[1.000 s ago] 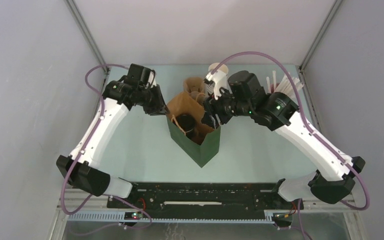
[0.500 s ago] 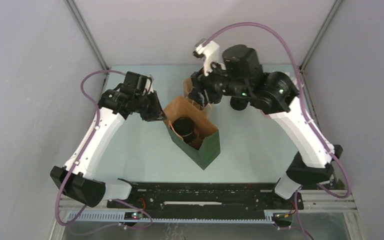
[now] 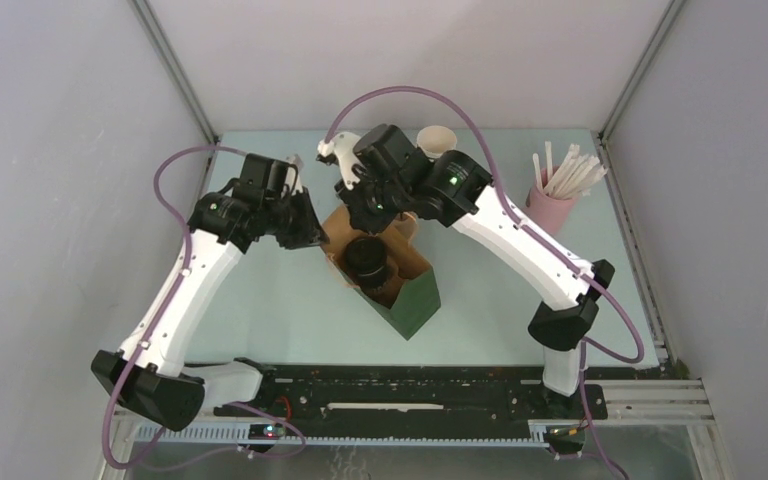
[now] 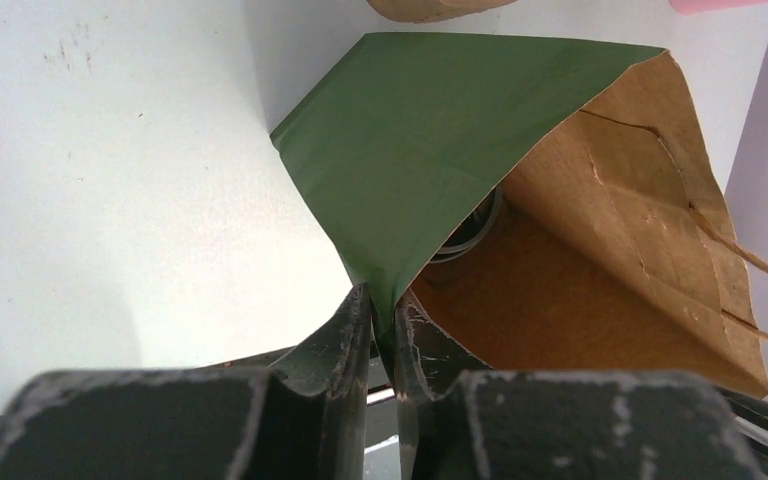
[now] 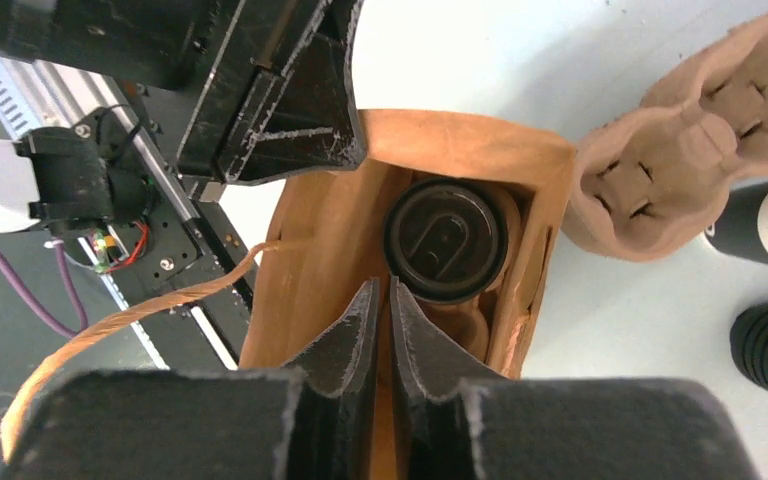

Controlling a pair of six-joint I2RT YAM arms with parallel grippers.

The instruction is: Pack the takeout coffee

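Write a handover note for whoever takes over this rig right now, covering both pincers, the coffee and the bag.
Left pincer: shut on a corner of the rim of the green bag.
Right pincer: closed and empty, over the bag's opening.
Takeout coffee: upright inside the bag, lid on, touched by neither pincer.
Done: the coffee is in the bag.
Left: probably release the rim and draw the arms back. Whether the bag needs closing I cannot tell.
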